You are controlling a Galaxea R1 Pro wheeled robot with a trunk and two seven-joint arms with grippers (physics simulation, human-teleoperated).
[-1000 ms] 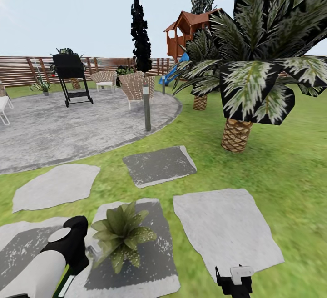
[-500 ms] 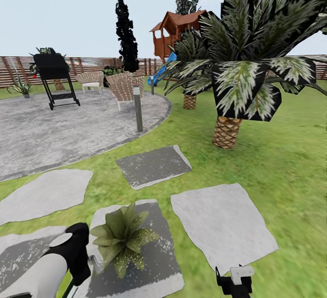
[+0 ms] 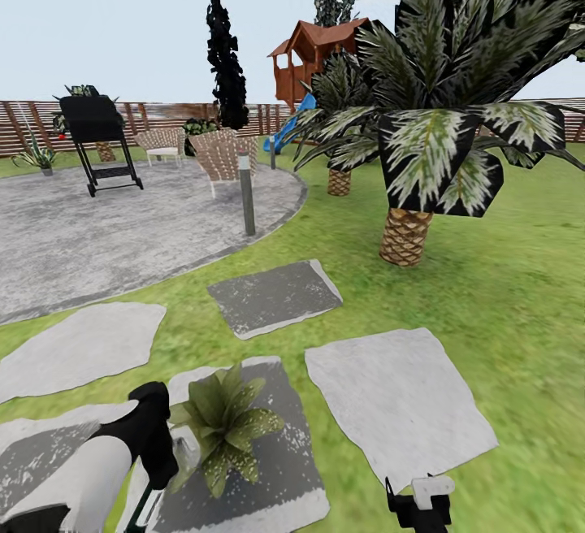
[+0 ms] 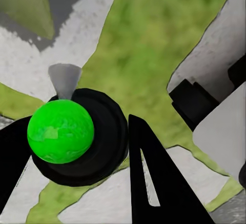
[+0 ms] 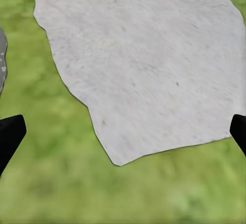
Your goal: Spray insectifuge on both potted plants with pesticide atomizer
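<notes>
Pesticide atomizer, black with green ball top, pinched in left end effector, nozzle beside the speckled rosette potted plant (spraying stage); right end effector spread, idle. Next: aim across leaves.

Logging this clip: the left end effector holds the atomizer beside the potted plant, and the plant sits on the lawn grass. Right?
Not quite. The left end effector does hold the atomizer beside the plant, but the head view shows the plant sitting on a grey slab, not on grass.
</notes>
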